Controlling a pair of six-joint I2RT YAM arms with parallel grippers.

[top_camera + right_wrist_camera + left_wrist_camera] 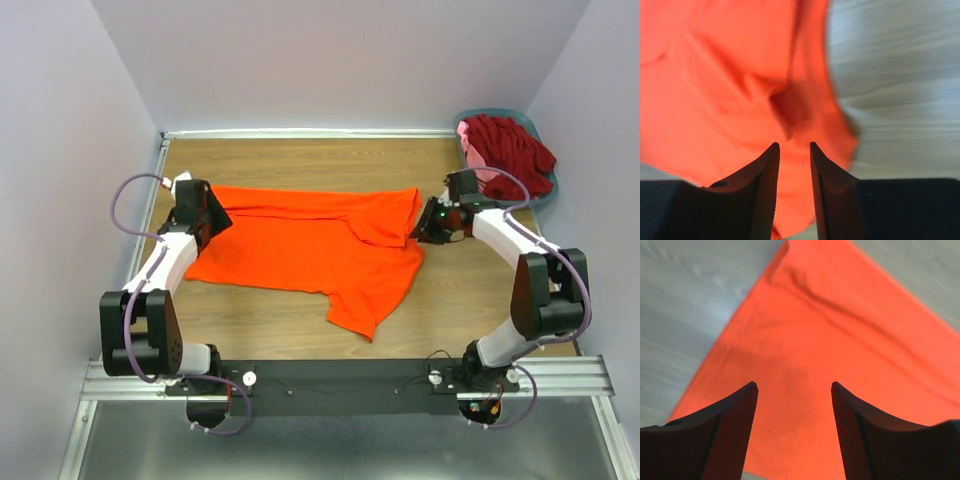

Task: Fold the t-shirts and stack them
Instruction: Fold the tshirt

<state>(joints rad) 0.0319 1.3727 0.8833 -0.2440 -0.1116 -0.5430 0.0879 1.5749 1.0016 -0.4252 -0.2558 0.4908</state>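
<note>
Black-and-white arms, purple cables, seemingly ribbed black claw fingers

A light wooden tabletop fills the middle of the top view. Plain pale lavender walls close it in: back wall at 12 o'clock, left wall at 9, right wall at 3. A white strip edges the far side. At 6 o'clock an aluminium rail borders a grey glossy surface. The light is even.

Fingers narrowly apart over rumpled orange t-shirt; shirt edge at right, wooden table beyond; view blurred.
</note>
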